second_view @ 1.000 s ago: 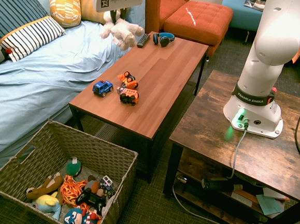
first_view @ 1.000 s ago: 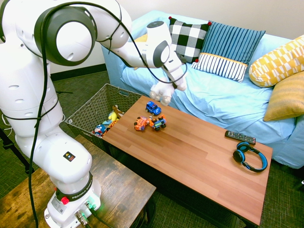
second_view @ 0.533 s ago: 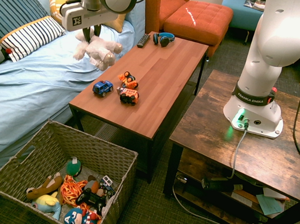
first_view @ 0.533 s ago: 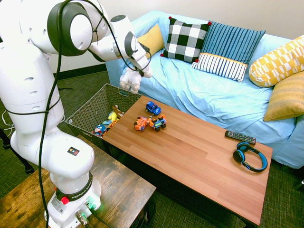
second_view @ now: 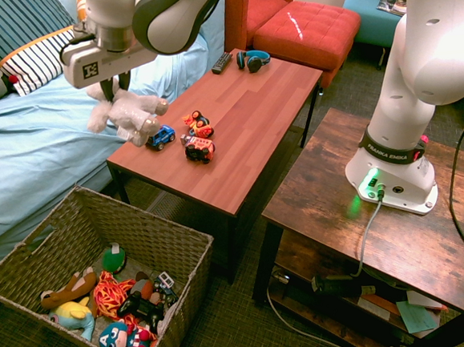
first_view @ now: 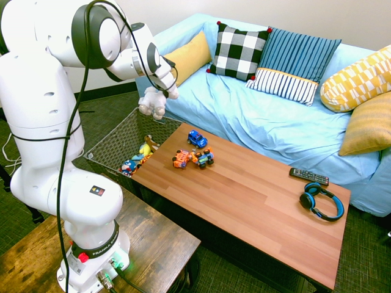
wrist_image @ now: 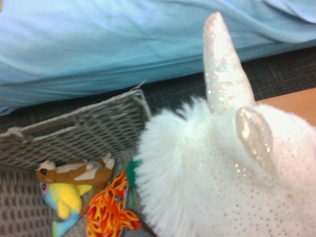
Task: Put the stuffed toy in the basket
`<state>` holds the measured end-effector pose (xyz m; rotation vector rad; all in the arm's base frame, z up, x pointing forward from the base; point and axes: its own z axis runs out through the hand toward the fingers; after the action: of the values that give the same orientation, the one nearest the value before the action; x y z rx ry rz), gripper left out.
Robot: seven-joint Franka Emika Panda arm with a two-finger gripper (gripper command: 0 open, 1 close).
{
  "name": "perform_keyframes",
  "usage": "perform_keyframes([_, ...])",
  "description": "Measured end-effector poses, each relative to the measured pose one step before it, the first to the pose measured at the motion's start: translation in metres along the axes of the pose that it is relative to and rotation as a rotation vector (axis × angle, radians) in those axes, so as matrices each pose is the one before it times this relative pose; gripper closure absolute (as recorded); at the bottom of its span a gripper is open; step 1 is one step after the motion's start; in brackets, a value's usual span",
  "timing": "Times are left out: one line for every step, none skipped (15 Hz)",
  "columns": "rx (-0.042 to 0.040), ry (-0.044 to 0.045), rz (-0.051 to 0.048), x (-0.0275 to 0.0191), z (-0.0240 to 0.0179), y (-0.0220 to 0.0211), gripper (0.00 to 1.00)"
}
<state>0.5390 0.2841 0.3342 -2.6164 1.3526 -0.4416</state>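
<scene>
above the woven basket's far end, the fingers grip the white stuffed unicorn.

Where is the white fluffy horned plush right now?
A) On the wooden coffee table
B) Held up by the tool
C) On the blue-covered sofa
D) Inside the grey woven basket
B: the white fluffy horned plush hangs from the tool's closed fingers, off every surface.
</scene>
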Motion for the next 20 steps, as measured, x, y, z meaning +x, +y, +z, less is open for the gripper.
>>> perform_keyframes([0.01087,-0.01221,-0.01611,-0.01758,0.00191,-0.00957,1.0])
perform_keyframes([0.01104,-0.01153,-0.01534,-0.01638,0.00324,-0.01119,1.0])
perform_keyframes([0.0077,-0.01019,-0.01365,-0.0136,0.00558,-0.01043,1.0])
perform_keyframes([0.00372,-0.01067,-0.01385,-0.01315,0.00847,-0.00931,1.0])
perform_keyframes([-0.00441,-0.01329,-0.01248,-0.01415,0.01342,-0.00689,1.0])
perform_keyframes([-0.00769,-0.01478,-0.01106,-0.01417,0.01521,-0.00545,1.0])
perform_keyframes([-0.0103,-0.01288,-0.00756,-0.01245,0.01578,-0.00352,1.0])
perform_keyframes([-0.01087,-0.01238,-0.00304,-0.01165,0.0155,-0.00216,1.0])
perform_keyframes([-0.00961,-0.01206,-0.00137,-0.01114,0.0153,-0.00145,1.0])
perform_keyframes([-0.0099,-0.00767,0.00194,-0.00864,0.01319,-0.00041,1.0])
perform_keyframes([-0.0143,-0.00502,0.00231,-0.00735,0.01398,0.00218,1.0])
perform_keyframes([-0.01483,-0.00627,0.00249,-0.00626,0.01462,0.00355,0.0])
perform_keyframes([-0.01335,-0.00309,0.00011,-0.00428,0.01366,0.0038,0.0])
perform_keyframes([-0.01441,0.00037,0.00017,-0.00277,0.01161,0.00367,0.0])
perform_keyframes([-0.01109,0.00081,0.00255,-0.00134,0.00881,0.00235,0.0])
perform_keyframes([-0.00578,0.00139,0.00293,0.00002,0.00502,0.00107,0.0])
perform_keyframes([-0.00176,0.00016,0.00499,0.00072,0.00213,-0.00015,0.0])
perform_keyframes([0.00066,-0.00106,0.00541,0.00094,-0.00009,-0.00064,0.0])
perform_keyframes([0.00161,0.00062,0.00183,0.00043,-0.00058,-0.00077,0.0])
perform_keyframes([0.00086,0.00099,-0.00035,-0.00015,-0.0003,-0.00038,0.0])
